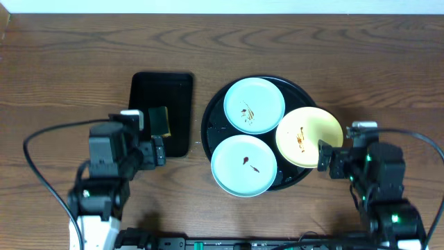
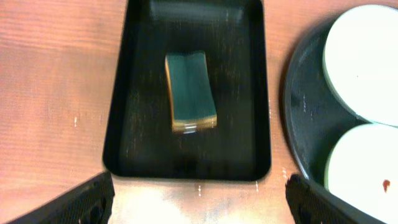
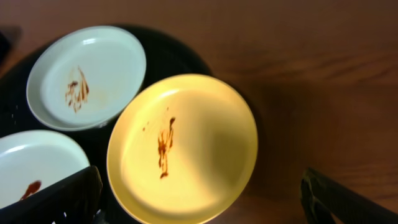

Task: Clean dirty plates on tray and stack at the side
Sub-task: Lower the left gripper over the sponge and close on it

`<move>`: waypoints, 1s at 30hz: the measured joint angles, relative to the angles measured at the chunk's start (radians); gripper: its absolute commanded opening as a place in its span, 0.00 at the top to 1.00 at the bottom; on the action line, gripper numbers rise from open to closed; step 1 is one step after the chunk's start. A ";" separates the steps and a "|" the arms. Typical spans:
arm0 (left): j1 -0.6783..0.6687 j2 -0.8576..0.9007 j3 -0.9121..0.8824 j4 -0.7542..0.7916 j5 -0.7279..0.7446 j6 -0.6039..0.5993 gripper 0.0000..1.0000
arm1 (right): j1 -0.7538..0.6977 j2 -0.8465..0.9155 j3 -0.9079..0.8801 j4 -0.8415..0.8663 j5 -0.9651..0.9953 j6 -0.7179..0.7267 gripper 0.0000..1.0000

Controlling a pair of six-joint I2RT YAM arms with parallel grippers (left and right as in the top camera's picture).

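Observation:
Three dirty plates lie on the round black tray (image 1: 214,119): a mint one (image 1: 254,105) at the back, a second mint one (image 1: 244,165) at the front, and a yellow one (image 1: 309,137) overhanging the right rim. Each carries brown smears. My right gripper (image 1: 343,142) is open just right of the yellow plate (image 3: 186,143); in the right wrist view my gripper (image 3: 202,202) spans the plate's near edge, holding nothing. Left of the tray (image 2: 305,106), my left gripper (image 1: 147,134) is open and empty, its fingers (image 2: 87,199) above a small black tray.
A small rectangular black tray (image 1: 177,104) with a green-yellow sponge (image 1: 159,121) lies left of the round tray; the sponge (image 2: 191,93) is ahead of my left gripper. Bare wood-grain tabletop (image 1: 388,76) runs along the back and right. Black cables loop near both arms.

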 measured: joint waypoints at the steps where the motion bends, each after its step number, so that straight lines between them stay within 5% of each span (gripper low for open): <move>1: 0.000 0.028 0.041 -0.043 0.000 0.000 0.11 | 0.000 0.031 0.021 -0.012 -0.014 0.000 0.01; 8: 0.000 0.091 0.188 -0.139 0.004 -0.025 0.11 | 0.000 0.127 0.121 -0.021 -0.155 0.000 0.01; 17: 0.000 0.123 0.191 0.032 0.023 -0.075 0.12 | 0.000 0.126 0.125 -0.016 -0.099 0.037 0.01; 30: 0.000 0.557 0.242 0.113 -0.050 -0.108 0.15 | 0.000 0.126 0.125 -0.039 -0.021 0.074 0.01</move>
